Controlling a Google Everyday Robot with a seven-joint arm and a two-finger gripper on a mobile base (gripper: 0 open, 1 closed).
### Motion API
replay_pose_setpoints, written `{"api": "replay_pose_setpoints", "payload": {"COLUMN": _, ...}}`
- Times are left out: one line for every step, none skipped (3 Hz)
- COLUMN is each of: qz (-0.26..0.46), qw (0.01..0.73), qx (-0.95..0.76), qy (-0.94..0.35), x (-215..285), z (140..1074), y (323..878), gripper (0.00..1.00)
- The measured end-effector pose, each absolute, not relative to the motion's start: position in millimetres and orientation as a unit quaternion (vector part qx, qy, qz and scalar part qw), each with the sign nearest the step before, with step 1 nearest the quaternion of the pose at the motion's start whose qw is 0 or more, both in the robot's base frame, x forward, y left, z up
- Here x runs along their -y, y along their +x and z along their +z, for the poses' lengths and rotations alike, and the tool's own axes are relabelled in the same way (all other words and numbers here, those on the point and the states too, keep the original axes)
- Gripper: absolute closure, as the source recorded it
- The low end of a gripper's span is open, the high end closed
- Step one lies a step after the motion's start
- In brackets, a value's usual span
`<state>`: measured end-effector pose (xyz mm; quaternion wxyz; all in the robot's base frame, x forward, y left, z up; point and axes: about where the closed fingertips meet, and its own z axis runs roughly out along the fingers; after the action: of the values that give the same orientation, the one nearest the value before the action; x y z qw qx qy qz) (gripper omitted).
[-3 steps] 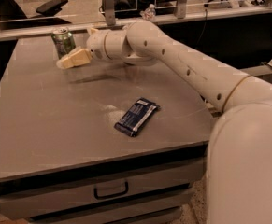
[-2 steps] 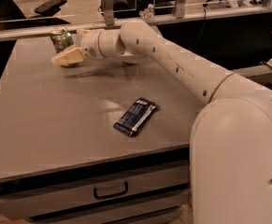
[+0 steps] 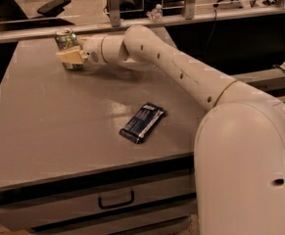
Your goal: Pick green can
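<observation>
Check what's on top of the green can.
Nothing sits on the green can: its silver lid is bare. The pincer at its lower front hides that part of the body.

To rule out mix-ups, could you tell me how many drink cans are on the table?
1. The green can stands at the table's far left corner, the gripper right at it; the arm could hide others.

No lettering, brand or number can be read: the green can (image 3: 65, 39) at the worktop's (image 3: 44, 131) far left corner shows no legible label, nor does the dark blue wrapper (image 3: 143, 122) at its middle. The gripper (image 3: 70, 58) is at the can.
</observation>
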<state>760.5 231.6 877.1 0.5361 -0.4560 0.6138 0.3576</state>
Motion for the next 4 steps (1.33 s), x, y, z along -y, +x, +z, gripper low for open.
{"api": "replay_pose_setpoints", "payload": {"qz": 0.342, "qw": 0.555, "qx": -0.617, "qy": -0.441, "x": -210.9, "z": 889.8, "y": 751.5, "gripper": 0.86}}
{"api": "replay_pose_setpoints", "payload": {"qz": 0.309, "qw": 0.579, "qx": -0.616, "qy": -0.435, "x": -160.9, "z": 906.7, "y": 724.2, "gripper": 1.0}}
{"api": "replay_pose_setpoints", "payload": {"qz": 0.299, "qw": 0.582, "qx": -0.59, "qy": -0.473, "x": -135.0, "z": 913.8, "y": 695.4, "gripper": 1.0}}
{"api": "replay_pose_setpoints", "payload": {"qz": 0.294, "qw": 0.586, "qx": -0.556, "qy": -0.511, "x": -116.3, "z": 925.6, "y": 671.3, "gripper": 1.0}}
